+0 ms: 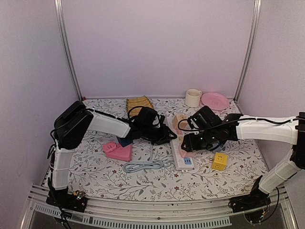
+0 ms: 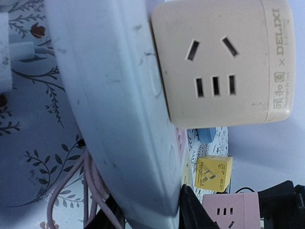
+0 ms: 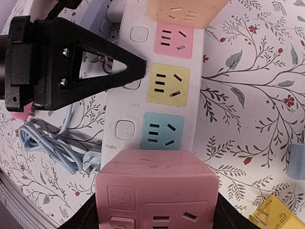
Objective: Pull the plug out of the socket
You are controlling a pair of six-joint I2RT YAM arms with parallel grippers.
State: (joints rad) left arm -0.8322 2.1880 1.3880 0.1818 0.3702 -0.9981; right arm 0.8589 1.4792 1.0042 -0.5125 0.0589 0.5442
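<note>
- Step in hand: the plug (image 3: pixel 157 191), a pink cube adapter, is to be drawn off the socket (image 3: pixel 125 102). The socket is the white strip lying mid-table between the two arms. The plug is seen just past the blue panel.
- The right gripper (image 1: pixel 194 144) is noted clamped across the plug, with a dark finger on each side. Whether the pins are seated or free cannot be told.
- Left gripper (image 1: pixel 159 132): one finger (image 3: pixel 95 76) is laid with its tip on the switch edge of the socket, level with the yellow panel. Its jaws are apart.
- The pull is judged best made square to the strip face, without rocking, so that the pins are not jammed.
- The strip should be kept pinned by the left arm, or it is likely to be lifted with the plug.
- The peach adapter (image 3: pixel 186 9) at the far end is to be left undisturbed.
</note>
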